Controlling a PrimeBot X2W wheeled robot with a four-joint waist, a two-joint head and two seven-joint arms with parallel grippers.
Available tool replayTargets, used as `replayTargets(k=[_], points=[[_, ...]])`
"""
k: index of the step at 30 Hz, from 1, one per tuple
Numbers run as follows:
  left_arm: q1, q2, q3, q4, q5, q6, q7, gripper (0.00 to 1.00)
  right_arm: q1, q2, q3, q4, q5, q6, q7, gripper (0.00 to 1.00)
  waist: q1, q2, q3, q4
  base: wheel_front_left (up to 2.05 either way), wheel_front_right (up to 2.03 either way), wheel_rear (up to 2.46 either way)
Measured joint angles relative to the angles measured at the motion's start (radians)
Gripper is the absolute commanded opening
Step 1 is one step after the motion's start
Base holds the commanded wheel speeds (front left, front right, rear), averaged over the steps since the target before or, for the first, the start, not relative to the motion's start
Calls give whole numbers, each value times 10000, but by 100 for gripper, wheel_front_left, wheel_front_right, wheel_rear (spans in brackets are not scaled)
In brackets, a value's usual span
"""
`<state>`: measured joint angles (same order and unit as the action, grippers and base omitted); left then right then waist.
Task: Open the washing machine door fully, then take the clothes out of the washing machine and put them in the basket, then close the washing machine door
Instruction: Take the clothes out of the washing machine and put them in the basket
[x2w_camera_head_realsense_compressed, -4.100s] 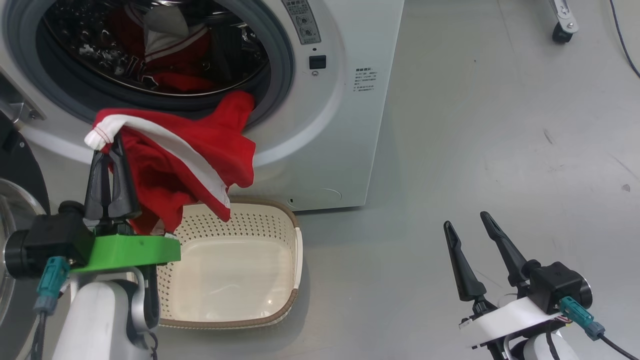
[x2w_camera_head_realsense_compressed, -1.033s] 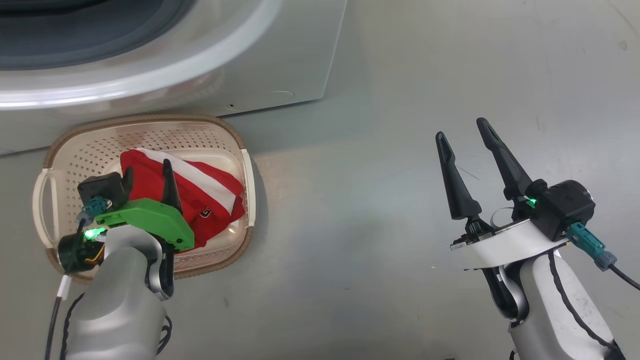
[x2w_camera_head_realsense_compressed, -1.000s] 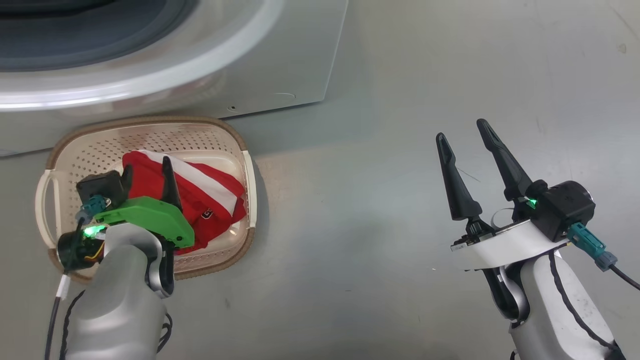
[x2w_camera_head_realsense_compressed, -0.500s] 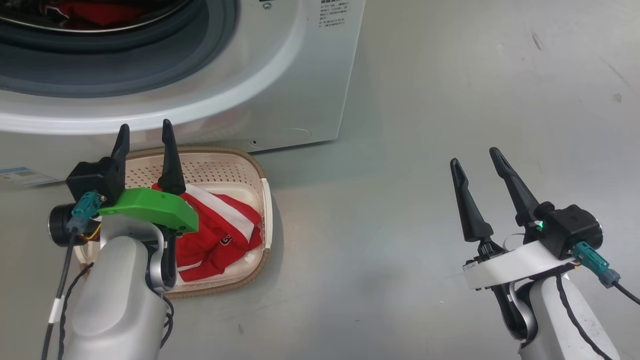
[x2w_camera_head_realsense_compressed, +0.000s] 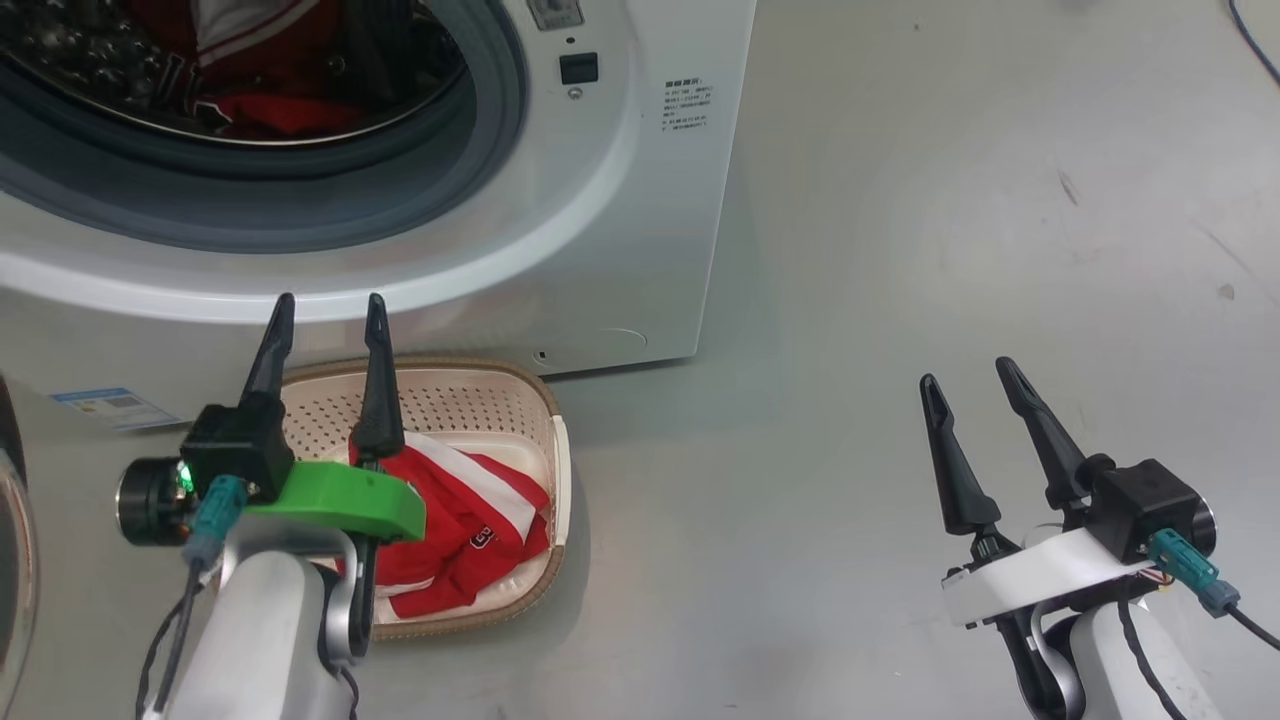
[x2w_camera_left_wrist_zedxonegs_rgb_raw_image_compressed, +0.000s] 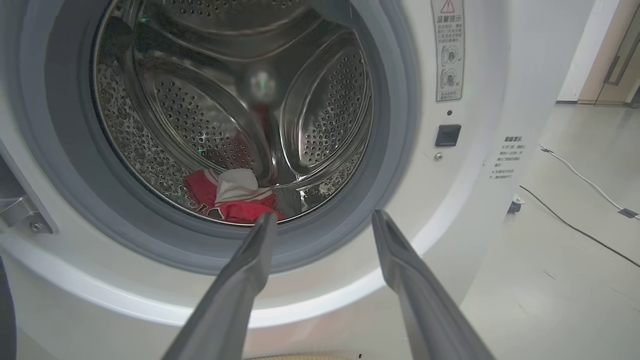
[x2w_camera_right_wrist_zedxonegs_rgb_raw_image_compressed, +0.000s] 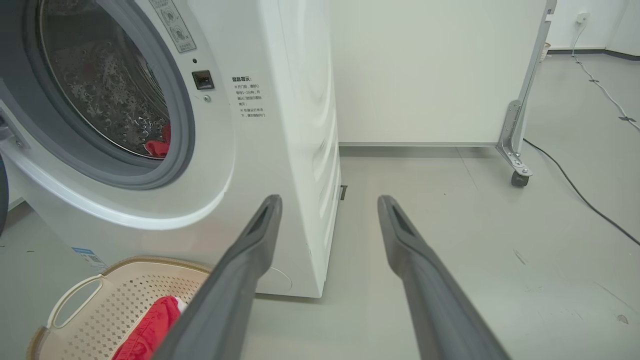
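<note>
The washing machine (x2w_camera_head_realsense_compressed: 640, 210) stands with its drum open, and red clothes (x2w_camera_head_realsense_compressed: 250, 95) with white trim lie inside it. The same clothes (x2w_camera_left_wrist_zedxonegs_rgb_raw_image_compressed: 230, 200) show low in the steel drum in the left wrist view. Its door (x2w_camera_head_realsense_compressed: 10, 560) shows as a dark edge at the far left. The basket (x2w_camera_head_realsense_compressed: 545, 420) sits on the floor against the washer's front and holds a red garment with a white stripe (x2w_camera_head_realsense_compressed: 470, 500). My left gripper (x2w_camera_head_realsense_compressed: 330, 305) is open and empty above the basket's near-left side, fingers pointing at the drum. My right gripper (x2w_camera_head_realsense_compressed: 968, 375) hangs open and empty over bare floor to the right.
A small blue label (x2w_camera_head_realsense_compressed: 115, 405) sticks low on the washer's front. A white panel on a caster (x2w_camera_right_wrist_zedxonegs_rgb_raw_image_compressed: 520, 175) stands behind the washer on the right, and a dark cable (x2w_camera_right_wrist_zedxonegs_rgb_raw_image_compressed: 575, 185) runs across the grey floor there. The floor right of the basket offers free room.
My left gripper has risen out of the basket, leaving the striped red garment in it. The head camera has tilted up, so the drum is back in view. The right gripper stays open.
</note>
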<state>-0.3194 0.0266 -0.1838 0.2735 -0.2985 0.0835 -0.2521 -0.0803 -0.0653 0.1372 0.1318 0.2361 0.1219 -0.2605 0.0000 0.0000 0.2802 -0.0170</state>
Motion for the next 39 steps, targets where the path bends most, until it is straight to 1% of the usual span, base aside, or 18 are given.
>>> replayTargets(k=[6,12,13,21,23,24,25,39], points=[[952,13,-140,-428,274,10,0,100,314,35,-136,46,-8,-12,0,100,0,0,-552,91,0,0,0],[1694,36,-259,-617,291,54,0,100,682,59,-157,36,-44,-38,0,100,0,0,-978,165,0,0,0],[1836,40,-286,-635,291,54,0,100,748,65,-165,36,-84,-102,0,100,0,0,-1055,182,0,0,0],[2818,77,-382,-876,290,96,0,100,1168,105,-167,25,-117,-117,0,100,0,0,-1612,314,0,0,0],[2984,82,-391,-928,290,98,0,100,1283,121,-159,-10,-117,-123,0,100,0,0,-1734,341,0,0,0],[3056,92,-422,-949,290,98,0,100,1347,134,-161,-31,-117,-198,0,100,-1,0,-1786,358,0,0,0],[3124,94,-431,-978,290,100,0,100,1394,146,-155,-35,-117,-203,0,100,0,0,-1828,380,0,0,0],[3658,117,-339,-1501,366,171,0,100,1580,196,-54,-157,-176,-203,0,100,0,0,-2027,479,0,0,0]])
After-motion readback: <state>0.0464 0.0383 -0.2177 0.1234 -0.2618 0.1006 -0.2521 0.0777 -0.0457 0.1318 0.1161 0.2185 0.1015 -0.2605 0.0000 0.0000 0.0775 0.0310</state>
